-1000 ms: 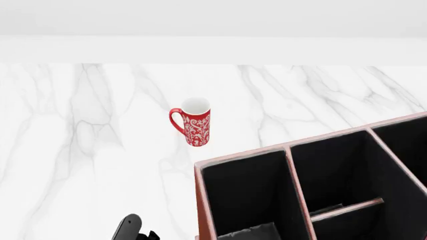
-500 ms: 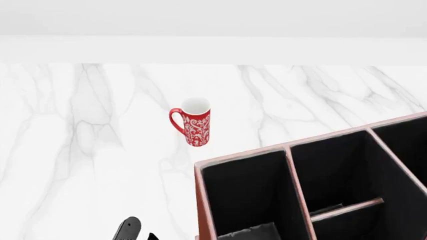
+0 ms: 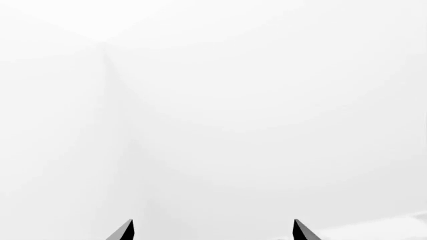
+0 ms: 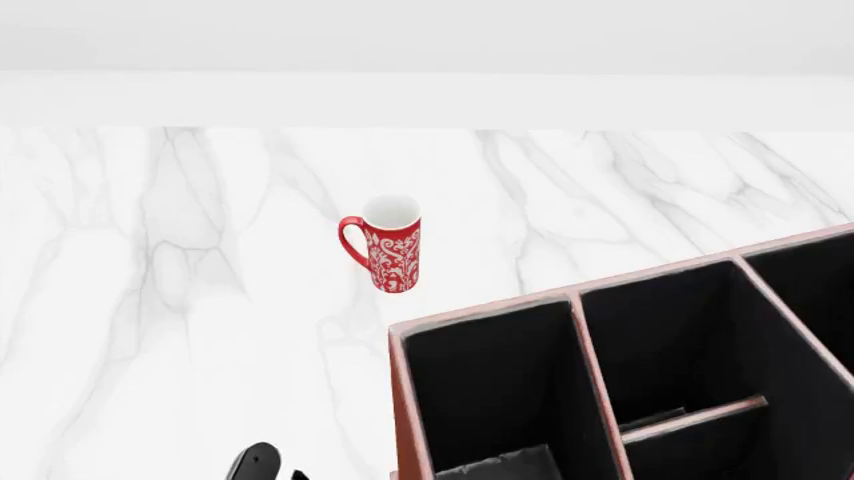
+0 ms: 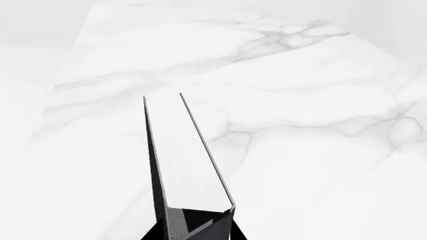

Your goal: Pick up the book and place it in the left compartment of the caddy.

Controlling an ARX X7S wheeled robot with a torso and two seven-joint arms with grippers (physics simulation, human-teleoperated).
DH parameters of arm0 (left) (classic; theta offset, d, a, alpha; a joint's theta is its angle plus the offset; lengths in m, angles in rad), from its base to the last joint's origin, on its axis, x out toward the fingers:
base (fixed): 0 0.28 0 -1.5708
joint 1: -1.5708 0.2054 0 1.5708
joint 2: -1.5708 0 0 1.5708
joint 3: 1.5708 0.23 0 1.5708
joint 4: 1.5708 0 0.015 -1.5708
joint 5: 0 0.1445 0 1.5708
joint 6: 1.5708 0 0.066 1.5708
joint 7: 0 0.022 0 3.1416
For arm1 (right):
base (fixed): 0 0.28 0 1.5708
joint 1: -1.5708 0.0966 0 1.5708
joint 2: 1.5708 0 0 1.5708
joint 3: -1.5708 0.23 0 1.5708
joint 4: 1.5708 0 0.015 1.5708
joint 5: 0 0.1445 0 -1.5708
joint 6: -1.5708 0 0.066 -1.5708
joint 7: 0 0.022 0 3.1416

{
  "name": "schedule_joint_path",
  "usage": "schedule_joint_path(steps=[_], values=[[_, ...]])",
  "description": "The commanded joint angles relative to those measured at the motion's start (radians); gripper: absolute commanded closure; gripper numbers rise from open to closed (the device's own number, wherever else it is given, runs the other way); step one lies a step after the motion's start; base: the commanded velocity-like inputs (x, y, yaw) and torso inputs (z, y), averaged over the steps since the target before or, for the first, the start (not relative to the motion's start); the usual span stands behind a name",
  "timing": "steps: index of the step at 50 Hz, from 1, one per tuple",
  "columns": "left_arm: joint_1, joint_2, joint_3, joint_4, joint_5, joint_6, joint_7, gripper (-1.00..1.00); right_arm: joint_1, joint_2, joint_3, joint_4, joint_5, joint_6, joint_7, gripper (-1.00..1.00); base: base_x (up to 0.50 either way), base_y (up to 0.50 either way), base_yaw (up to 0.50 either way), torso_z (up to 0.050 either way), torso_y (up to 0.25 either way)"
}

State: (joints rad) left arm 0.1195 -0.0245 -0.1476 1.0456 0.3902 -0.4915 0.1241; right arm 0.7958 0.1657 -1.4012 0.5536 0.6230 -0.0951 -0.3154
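Lower than half a second ago, my right arm's black tip has sunk toward the bottom edge of the head view, over the counter; nothing else has shifted. From the head I see the red patterned mug upright mid-counter, and the caddy near the front right, its left compartment dark, with a grey shape low at its near end that I cannot identify. On my left wrist view the left gripper shows two fingertips spread wide, against blank white. On my right wrist view the right gripper clamps the book, white page edges showing, above the marble.
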Motion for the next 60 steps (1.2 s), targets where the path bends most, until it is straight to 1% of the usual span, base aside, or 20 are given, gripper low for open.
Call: schedule_joint_path(steps=[1, 3, 6, 14, 18, 24, 50, 60], values=[[0.022, 0.024, -0.036, 0.002, -0.019, 0.022, 0.006, -1.0, 0.007, 0.041, 0.053, -0.181, -0.012, 0.035, 0.108, 1.0, 0.0, 0.0, 0.0, 0.0, 0.0], [0.024, 0.024, -0.038, 0.002, -0.022, 0.027, 0.005, -1.0, 0.007, 0.046, 0.056, -0.196, -0.029, 0.04, 0.146, 1.0, 0.0, 0.0, 0.0, 0.0, 0.0], [0.028, 0.024, -0.044, 0.002, -0.031, 0.034, 0.003, -1.0, 0.0, 0.056, 0.061, -0.214, -0.069, -0.011, 0.174, 1.0, 0.0, 0.0, 0.0, 0.0, 0.0], [0.037, 0.024, -0.056, 0.002, -0.046, 0.049, 0.0, -1.0, 0.01, 0.084, 0.08, -0.305, -0.063, 0.021, 0.238, 1.0, 0.0, 0.0, 0.0, 0.0, 0.0], [0.037, 0.024, -0.053, 0.002, -0.044, 0.05, -0.001, -1.0, 0.008, 0.098, 0.105, -0.349, -0.062, 0.032, 0.304, 1.0, 0.0, 0.0, 0.0, 0.0, 0.0], [0.039, 0.024, -0.057, 0.002, -0.05, 0.057, -0.002, -1.0, 0.013, 0.127, 0.122, -0.426, -0.061, 0.054, 0.36, 1.0, 0.0, 0.0, 0.0, 0.0, 0.0], [0.057, 0.024, -0.061, 0.002, -0.067, 0.088, -0.01, -1.0, 0.055, 0.245, 0.185, -0.735, -0.054, 0.145, 0.535, 1.0, 0.0, 0.0, 0.0, 0.0, 0.001], [0.067, 0.024, -0.062, 0.002, -0.075, 0.1, -0.016, -1.0, 0.064, 0.314, 0.22, -0.883, -0.044, 0.175, 0.611, 1.0, 0.0, 0.0, 0.0, 0.0, 0.001]])
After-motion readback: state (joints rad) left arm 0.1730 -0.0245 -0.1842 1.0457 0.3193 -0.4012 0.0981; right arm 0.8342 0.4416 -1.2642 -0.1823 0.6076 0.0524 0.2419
